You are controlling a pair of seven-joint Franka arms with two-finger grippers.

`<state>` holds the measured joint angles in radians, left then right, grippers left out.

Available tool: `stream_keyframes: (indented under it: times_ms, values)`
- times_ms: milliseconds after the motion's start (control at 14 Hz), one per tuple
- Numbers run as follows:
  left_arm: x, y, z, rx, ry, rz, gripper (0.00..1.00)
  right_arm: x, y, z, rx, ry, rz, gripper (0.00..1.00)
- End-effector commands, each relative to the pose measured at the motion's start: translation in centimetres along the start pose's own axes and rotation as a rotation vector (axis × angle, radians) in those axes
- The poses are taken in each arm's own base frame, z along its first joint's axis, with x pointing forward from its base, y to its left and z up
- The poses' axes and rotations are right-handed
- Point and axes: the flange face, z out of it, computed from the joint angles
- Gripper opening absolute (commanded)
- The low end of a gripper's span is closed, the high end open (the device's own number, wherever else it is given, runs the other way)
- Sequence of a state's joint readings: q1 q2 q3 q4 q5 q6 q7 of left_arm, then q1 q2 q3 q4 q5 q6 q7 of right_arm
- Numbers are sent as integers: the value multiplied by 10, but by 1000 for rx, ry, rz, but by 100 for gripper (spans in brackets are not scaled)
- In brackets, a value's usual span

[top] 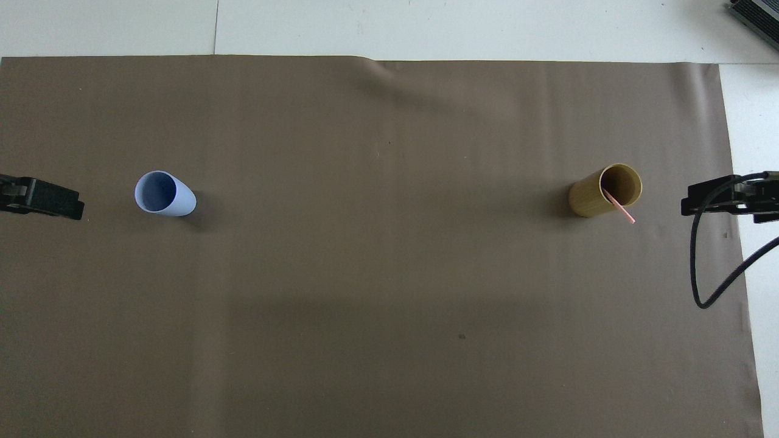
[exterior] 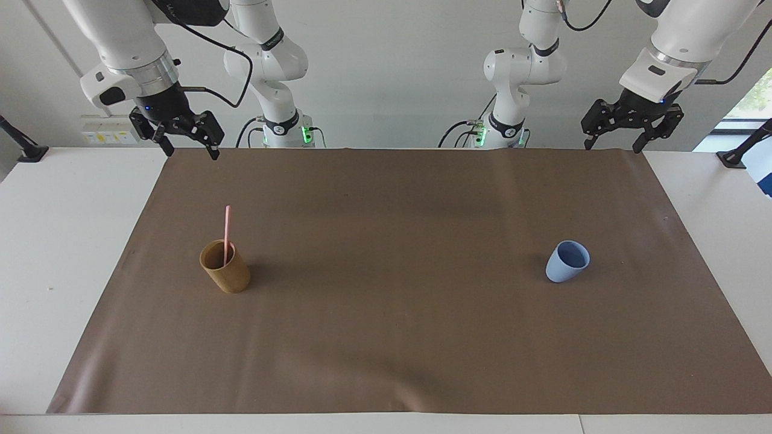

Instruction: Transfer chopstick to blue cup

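A pale pink chopstick (exterior: 227,231) stands in a tan-brown cylindrical cup (exterior: 225,268) toward the right arm's end of the table, leaning on the rim; it also shows in the overhead view (top: 621,207). The blue cup (exterior: 567,260) stands upright and empty toward the left arm's end, and it shows in the overhead view (top: 164,193) too. My right gripper (exterior: 189,150) hangs open and empty, high over the mat's right end. My left gripper (exterior: 613,146) hangs open and empty high over the mat's left end. Both arms wait.
A brown mat (exterior: 386,337) covers most of the white table (exterior: 60,241). The two cups stand far apart on it, at about the same distance from the robots. A black cable (top: 709,267) hangs by the right gripper.
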<state>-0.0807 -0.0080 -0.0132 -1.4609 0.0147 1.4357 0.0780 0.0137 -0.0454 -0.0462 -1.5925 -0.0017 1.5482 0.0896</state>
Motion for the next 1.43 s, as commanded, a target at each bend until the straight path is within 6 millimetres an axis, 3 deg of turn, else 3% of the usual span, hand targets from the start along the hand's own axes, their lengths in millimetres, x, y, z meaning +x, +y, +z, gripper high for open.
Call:
stream_keyframes:
  times_ms: [0, 1357]
  values:
    - [-5, -1, -2, -2, 0, 3, 100, -2, 2, -4, -14, -2, -16, 100]
    - [-4, -2, 1, 0, 25, 3, 100, -3, 1, -2, -14, -9, -17, 100]
